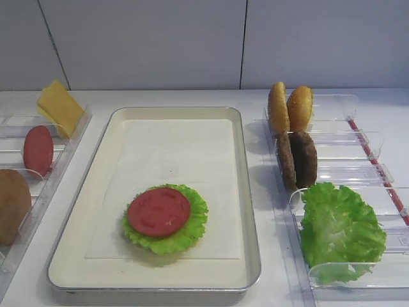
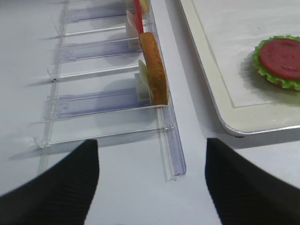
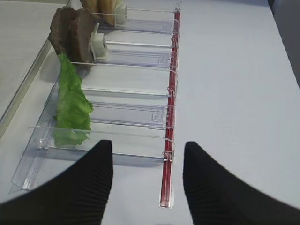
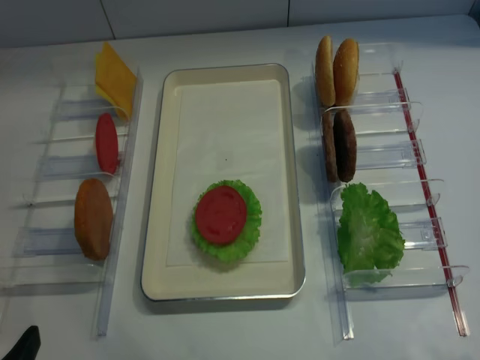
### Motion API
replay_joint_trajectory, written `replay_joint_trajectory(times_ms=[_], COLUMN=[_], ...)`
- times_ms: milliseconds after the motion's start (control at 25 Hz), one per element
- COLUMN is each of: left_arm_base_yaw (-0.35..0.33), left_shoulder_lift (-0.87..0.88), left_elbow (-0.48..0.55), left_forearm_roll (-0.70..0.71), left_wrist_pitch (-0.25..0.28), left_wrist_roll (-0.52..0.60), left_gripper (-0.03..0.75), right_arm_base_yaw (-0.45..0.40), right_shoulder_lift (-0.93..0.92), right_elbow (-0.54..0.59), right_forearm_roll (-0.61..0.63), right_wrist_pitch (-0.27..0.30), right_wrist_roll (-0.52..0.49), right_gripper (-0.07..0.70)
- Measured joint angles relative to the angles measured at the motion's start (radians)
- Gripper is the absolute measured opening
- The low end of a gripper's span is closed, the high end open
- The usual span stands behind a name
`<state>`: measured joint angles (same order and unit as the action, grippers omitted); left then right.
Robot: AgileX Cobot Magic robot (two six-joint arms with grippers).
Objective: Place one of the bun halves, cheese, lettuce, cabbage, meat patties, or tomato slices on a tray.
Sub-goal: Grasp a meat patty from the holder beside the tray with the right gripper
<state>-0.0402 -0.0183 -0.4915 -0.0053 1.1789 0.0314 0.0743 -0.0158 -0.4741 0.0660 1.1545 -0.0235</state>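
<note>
From the high views, the tray [image 1: 249, 211] holds a frilly lettuce [image 1: 192, 238] leaf under a smooth tomato slice [image 1: 158, 212], so I judge another ingredient is due, perhaps the rough brown patties [image 1: 298, 158] standing in the right holder [image 1: 358, 141]. The right wrist view shows the right gripper [image 3: 147, 180] with fingers apart and empty, hanging before that clear rack. The left wrist view shows the left gripper [image 2: 152, 180] likewise spread and empty near an orange-brown patty [image 2: 154, 68].

Right gripper [image 3: 147, 183] hangs well above the table with its two dark ribbed fingers [image 3: 79, 187] spread apart, nothing between them. Left gripper [image 2: 152, 183] mirrors it, jaws parted wide and empty, fingers [image 2: 51, 187] pointing forward. From the overhead views only a dark sliver of the left arm [image 4: 22, 343] shows at the bottom left corner.
</note>
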Motion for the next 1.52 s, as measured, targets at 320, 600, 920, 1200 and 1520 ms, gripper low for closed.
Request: replay_joint_trajectory(times_ms=[320,600,920,1200,1520], left_arm_base_yaw=[0.000,0.000,0.000,0.000,0.000], left_shoulder_lift=[0.000,0.000,0.000,0.000,0.000], left_elbow=[0.000,0.000,0.000,0.000,0.000], left_forearm_roll=[0.000,0.000,0.000,0.000,0.000], left_wrist_pitch=[0.000,0.000,0.000,0.000,0.000], left_wrist_roll=[0.000,0.000,0.000,0.000,0.000], left_gripper=[0.440,0.440,0.440,0.440,0.440], right_arm_base_yaw=[0.000,0.000,0.000,0.000,0.000], right_shoulder_lift=[0.000,0.000,0.000,0.071,0.271], right_elbow=[0.000,0.000,0.000,-0.074,-0.224], right_forearm_roll=[0.000,-0.002,-0.002,-0.056,-0.035], right_wrist_pitch=[0.000,0.000,-0.008,-0.038,-0.044], right_wrist_roll=[-0.001,-0.001,-0.076,-0.090,-0.088], right_gripper=[0.379,0.379,0.379,0.379,0.379])
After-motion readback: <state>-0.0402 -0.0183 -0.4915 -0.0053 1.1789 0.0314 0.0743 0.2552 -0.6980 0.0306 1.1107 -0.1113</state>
